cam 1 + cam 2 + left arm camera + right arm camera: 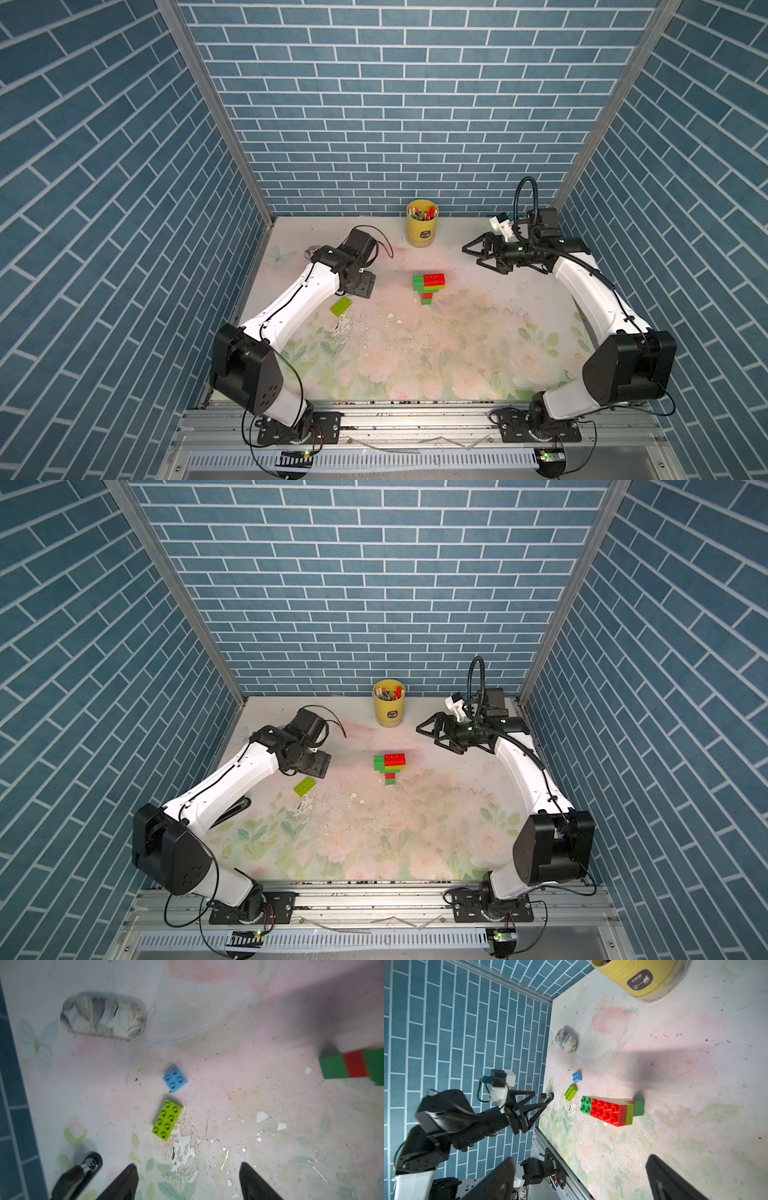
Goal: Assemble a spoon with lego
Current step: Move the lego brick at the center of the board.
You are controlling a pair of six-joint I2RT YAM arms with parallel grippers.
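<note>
The partly built spoon [428, 286] lies mid-table: a wide head of dark green, red and lime lego with a narrow green-and-red stem toward the front; it also shows in the right wrist view [608, 1109]. A loose lime oblong brick [341, 306] lies to its left. Just behind that brick sits a small light-blue brick [175, 1079], hidden under the left arm in both top views. My left gripper [187, 1164] hovers open above these two loose bricks, holding nothing. My right gripper [471, 255] hangs open and empty at the back right, clear of the spoon.
A yellow cup of pens [422, 226] stands at the back centre. A grey wrapped bundle [101, 1016] lies near the left wall, behind the loose bricks. White flakes of peeled mat [185, 1153] lie beside the lime brick. Blue brick-pattern walls close three sides.
</note>
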